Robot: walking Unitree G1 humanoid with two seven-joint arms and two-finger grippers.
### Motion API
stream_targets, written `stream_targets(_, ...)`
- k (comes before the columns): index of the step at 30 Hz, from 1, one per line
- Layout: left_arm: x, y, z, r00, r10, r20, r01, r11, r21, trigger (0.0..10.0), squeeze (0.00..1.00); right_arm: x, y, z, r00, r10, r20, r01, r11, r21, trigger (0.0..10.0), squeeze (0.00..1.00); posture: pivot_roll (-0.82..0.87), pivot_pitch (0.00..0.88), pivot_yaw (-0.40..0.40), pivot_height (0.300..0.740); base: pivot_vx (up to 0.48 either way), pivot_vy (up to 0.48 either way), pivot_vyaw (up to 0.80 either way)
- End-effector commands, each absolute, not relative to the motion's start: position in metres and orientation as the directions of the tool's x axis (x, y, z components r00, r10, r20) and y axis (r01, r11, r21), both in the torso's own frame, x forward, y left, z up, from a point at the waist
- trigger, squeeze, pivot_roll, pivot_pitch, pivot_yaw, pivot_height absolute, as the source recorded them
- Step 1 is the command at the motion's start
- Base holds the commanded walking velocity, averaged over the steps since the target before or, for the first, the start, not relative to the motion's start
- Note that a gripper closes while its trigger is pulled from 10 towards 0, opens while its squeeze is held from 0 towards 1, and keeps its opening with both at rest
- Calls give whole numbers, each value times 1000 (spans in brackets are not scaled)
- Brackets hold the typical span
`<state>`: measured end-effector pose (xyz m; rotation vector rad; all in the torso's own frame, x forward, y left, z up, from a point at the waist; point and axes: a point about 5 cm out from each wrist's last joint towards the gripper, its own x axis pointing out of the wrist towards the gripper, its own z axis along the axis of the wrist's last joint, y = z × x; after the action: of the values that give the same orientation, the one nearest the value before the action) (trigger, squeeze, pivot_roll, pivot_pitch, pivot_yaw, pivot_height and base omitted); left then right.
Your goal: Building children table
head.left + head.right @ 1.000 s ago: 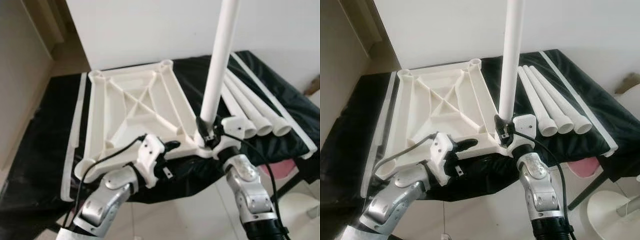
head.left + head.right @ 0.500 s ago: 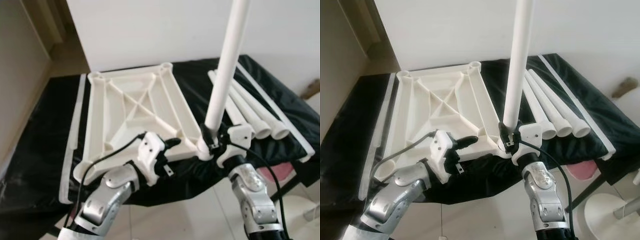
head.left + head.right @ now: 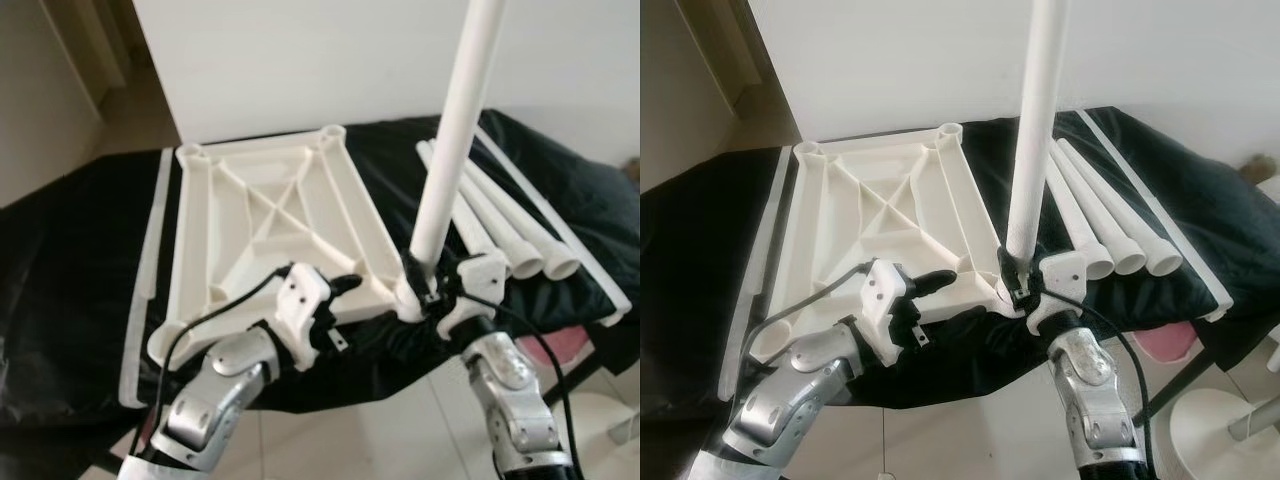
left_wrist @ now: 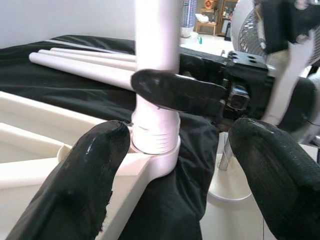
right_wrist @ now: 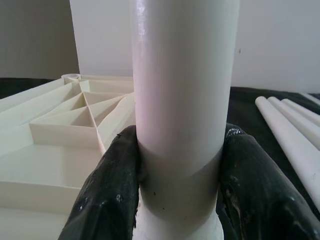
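Gripping upright table leg (image 3: 1032,130), right pincer (image 3: 1018,281)

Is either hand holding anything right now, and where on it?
The right hand grips the upright table leg at its base, beside the tabletop's corner socket. The left hand holds nothing.

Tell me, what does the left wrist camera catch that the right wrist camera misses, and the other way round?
Left wrist view: the left gripper's open fingers, the threaded foot of the upright white plastic leg tube seated in the corner socket, and one black finger of the right gripper across the tube.

Right wrist view: the ribbed underside of the upturned white plastic tabletop, and the right gripper clamping the tube from both sides.

Both: the upright tube, spare white tubes and black cloth.
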<state>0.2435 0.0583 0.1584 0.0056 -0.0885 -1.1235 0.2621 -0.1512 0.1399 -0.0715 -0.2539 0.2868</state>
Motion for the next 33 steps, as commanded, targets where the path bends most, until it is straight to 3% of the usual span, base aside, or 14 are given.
stream_targets(1,245,62,157,464,-884,59,883,467,44,10000,0,258,-152,128,932,308,190,-291,950,-114,10000,0,10,0,37,740,0,0,0)
stream_targets(14,246,61,160,457,-887,63,886,460,53,10000,0,249,-149,123,915,351,200,-327,934,-143,10000,0,2,0,49,740,0,0,0)
stream_targets(25,246,60,161,442,-895,64,893,445,61,10000,0,247,-150,110,922,354,159,-352,935,-37,10000,0,-2,0,56,740,0,0,0)
stream_targets(33,247,57,164,434,-898,69,896,438,73,10000,0,248,-148,114,904,389,177,-382,921,-77,10000,0,-3,0,58,740,0,0,0)
